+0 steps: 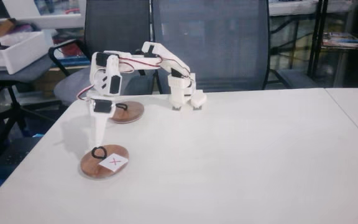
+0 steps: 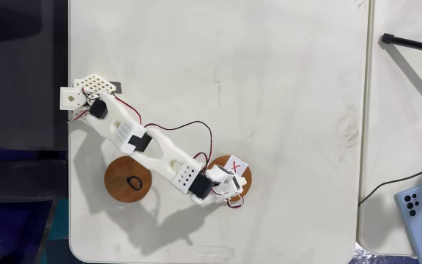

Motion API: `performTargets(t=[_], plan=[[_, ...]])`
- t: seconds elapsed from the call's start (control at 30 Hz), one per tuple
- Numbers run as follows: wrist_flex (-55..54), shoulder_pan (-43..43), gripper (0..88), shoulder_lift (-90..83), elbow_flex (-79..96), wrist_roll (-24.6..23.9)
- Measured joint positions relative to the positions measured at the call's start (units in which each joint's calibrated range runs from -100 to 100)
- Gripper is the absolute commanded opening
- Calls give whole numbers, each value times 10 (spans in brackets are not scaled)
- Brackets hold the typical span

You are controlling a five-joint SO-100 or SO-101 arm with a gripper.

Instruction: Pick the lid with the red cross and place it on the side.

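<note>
Pointing straight down, our white two-finger claw [image 1: 99,142] is hovering at the black loop handle [image 1: 98,152] of the flat round brown wooden lid with the white square label and red cross [image 1: 105,162], and we are unable to tell whether its fingers are spread or closed, because in the top-down fixed view the wrist is covering them. That lid [image 2: 238,180] is lying flat on the white table [image 1: 247,162], near the left front edge in the side fixed view. Just behind it, a similar plain brown wooden disc with its own black loop [image 1: 124,112] is sitting close to the arm's white base [image 1: 182,93]. We are judging the main risk to be a missed grip: the loop is thin and floppy, so the fingers could be closing beside it, or dragging the lid towards the table edge nearby.
</note>
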Motion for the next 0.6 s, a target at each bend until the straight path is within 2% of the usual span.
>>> performTargets(t=[0.3,0.6], plan=[[0,0,184,0,0,12],[47,-4,184,29,0,13]])
